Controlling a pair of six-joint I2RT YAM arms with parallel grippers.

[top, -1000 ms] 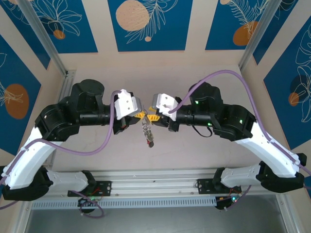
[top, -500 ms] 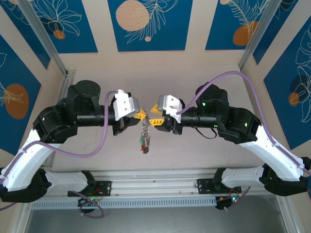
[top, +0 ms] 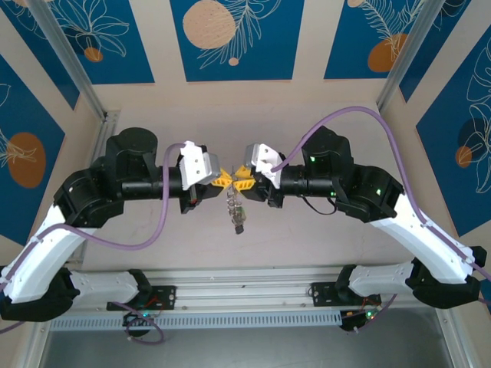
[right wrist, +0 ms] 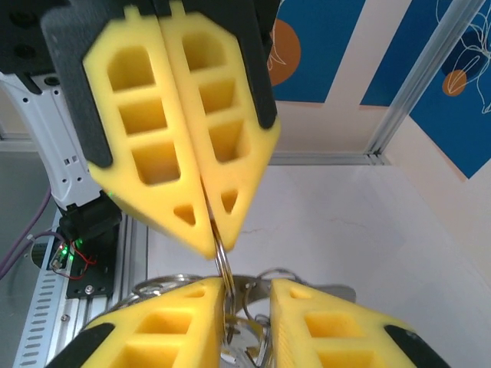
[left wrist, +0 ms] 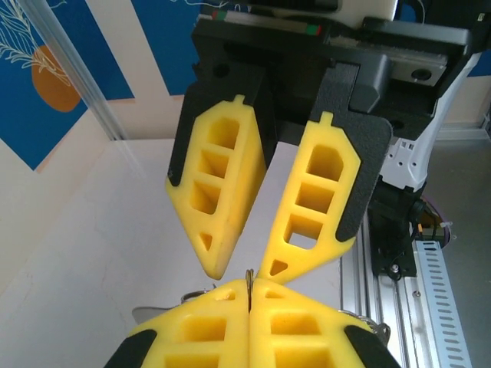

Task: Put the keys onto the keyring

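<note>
My left gripper and right gripper meet tip to tip above the middle of the table. The left gripper is shut on the thin metal wire of the keyring. Its bunch of small keys and coloured tags hangs below the tips. In the right wrist view the keyring wire runs down from the left gripper along the inner face of my right gripper's left finger. The right gripper is open, its other finger clear of the wire. I cannot tell the keys apart from the bunch of loops.
The pale table lies well below both grippers. An aluminium rail with the arm bases runs along the near edge. Metal frame posts and blue patterned walls close in the back and sides.
The right gripper has moved back in against the left one's tips and its jaws have narrowed a little. The hanging bunch has swung left, then back to the right. The left gripper stays shut.
</note>
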